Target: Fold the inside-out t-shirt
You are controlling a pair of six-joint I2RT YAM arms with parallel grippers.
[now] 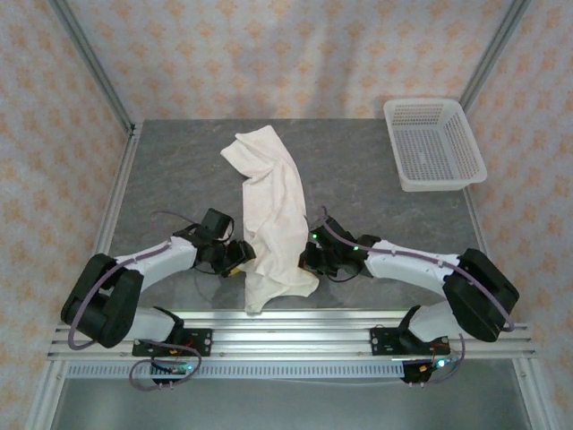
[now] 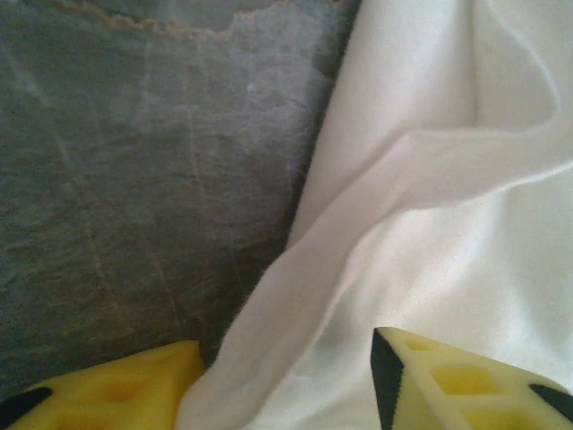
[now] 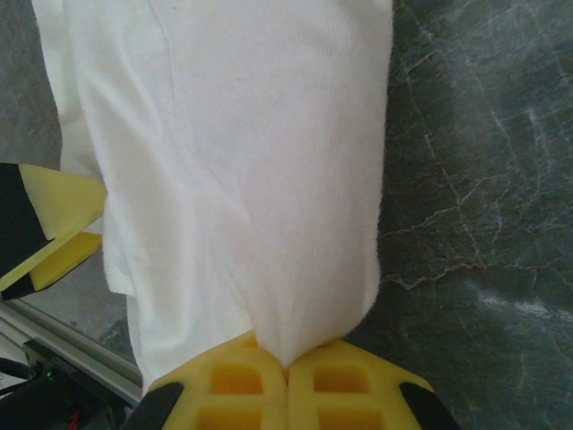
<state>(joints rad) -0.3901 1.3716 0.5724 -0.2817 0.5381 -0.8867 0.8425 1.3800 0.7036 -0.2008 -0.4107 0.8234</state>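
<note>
Right gripper [image 3: 286,372]: jaws closed tight, pinching an edge of the inside-out t-shirt [image 3: 242,179] between the yellow fingertips. Left gripper [image 2: 286,358]: jaws standing apart, a fold of the cloth lying between them; whether they press it cannot be told. Top view: the t-shirt lies bunched into a long strip on the grey table [image 1: 358,179], running from 6 o'clock, between both grippers, toward 12 o'clock. White mesh basket [image 1: 433,143]: at 2 o'clock, well apart.
</note>
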